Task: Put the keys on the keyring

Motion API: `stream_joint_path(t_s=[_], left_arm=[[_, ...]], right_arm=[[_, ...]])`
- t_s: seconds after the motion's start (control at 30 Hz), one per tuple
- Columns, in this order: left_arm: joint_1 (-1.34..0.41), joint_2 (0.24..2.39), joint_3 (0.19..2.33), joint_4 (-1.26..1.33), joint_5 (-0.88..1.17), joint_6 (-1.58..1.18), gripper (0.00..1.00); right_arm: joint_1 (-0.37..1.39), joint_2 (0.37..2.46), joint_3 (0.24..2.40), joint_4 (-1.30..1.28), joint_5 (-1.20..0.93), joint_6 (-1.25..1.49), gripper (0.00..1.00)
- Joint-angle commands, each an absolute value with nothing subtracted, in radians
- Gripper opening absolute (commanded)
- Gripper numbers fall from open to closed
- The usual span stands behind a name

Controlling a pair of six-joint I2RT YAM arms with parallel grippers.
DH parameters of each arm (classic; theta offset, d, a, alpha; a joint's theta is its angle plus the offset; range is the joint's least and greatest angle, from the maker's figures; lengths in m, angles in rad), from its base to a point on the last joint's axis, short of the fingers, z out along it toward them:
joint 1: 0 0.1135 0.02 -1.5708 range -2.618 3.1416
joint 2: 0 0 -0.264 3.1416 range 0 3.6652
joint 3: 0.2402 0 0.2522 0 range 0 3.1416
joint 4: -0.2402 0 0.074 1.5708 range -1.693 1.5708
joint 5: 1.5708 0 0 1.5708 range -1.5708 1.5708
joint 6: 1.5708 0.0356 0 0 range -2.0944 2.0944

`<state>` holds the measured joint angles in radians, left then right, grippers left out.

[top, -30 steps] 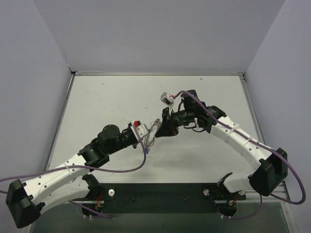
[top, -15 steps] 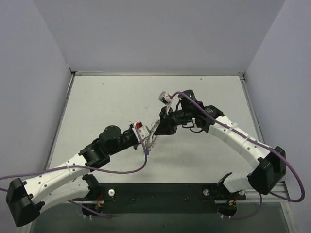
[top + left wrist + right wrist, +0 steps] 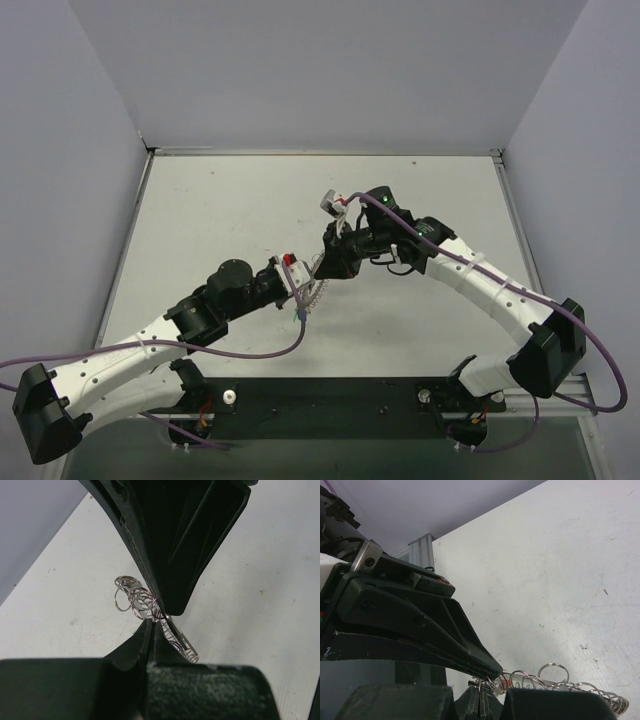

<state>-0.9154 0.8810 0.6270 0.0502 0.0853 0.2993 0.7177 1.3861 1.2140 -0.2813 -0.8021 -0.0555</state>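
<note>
Top external: you have the left hand [image 3: 151, 626] and right hand [image 3: 479, 694] both clenched on the keyring [image 3: 136, 597], tips meeting, over the desk [image 3: 220, 220] centre.

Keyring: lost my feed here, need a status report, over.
Left gripper shut, right gripper shut. Both tips pinching the keyring between them. Nothing seen in the way.

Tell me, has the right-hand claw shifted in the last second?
Yes. The right gripper has slid slightly left, away from the table's right edge.
</note>
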Motion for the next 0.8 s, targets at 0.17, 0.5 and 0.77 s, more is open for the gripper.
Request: stream_joint_path(t_s=[0.17, 0.5, 0.77], left_arm=[[-0.925, 0.873, 0.696, 0.101, 0.069, 0.308, 0.0], [-0.93, 0.87, 0.696, 0.097, 0.071, 0.31, 0.0], [-0.939, 0.884, 0.704, 0.083, 0.055, 0.316, 0.0]], right_arm=[[0.747, 1.404, 1.27, -0.334, -0.72, -0.094, 0.0], [0.756, 1.402, 1.281, -0.344, -0.673, -0.089, 0.0], [0.776, 1.384, 1.284, -0.344, -0.689, -0.104, 0.0]])
